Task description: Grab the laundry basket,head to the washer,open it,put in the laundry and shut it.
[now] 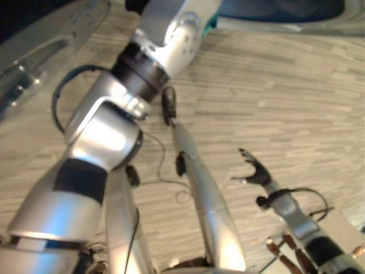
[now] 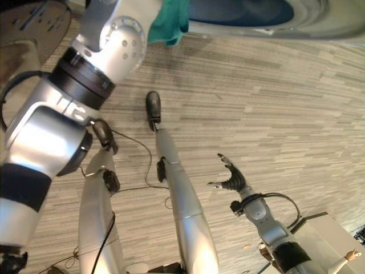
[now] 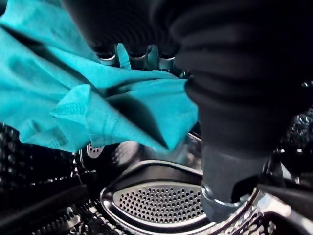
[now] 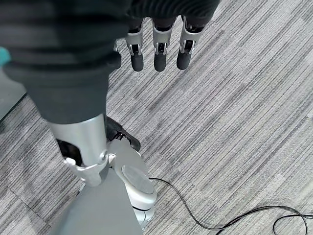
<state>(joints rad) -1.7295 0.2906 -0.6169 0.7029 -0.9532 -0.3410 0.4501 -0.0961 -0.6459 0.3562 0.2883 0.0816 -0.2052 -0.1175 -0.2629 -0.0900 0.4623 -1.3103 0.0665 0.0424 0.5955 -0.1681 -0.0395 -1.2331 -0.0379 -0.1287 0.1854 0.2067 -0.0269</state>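
My left arm reaches up into the washer's dark round opening (image 2: 245,11), where a teal garment (image 2: 171,23) hangs at the rim. In the left wrist view the teal garment (image 3: 73,93) drapes from my left hand's fingers (image 3: 133,56), which are spread open. The thumb (image 3: 220,186) stands apart below the cloth. Under them lies the drum's perforated metal paddle (image 3: 161,200). My right hand (image 1: 256,171) hangs low over the carpet, open and holding nothing, its fingers (image 4: 159,49) straight.
The washer's pale rim (image 2: 319,25) runs along the top right. A glassy curved panel, possibly the open door (image 1: 34,57), stands at the upper left. Grey striped carpet (image 2: 274,103) covers the floor. A pale box-like thing (image 2: 319,234) sits at the lower right.
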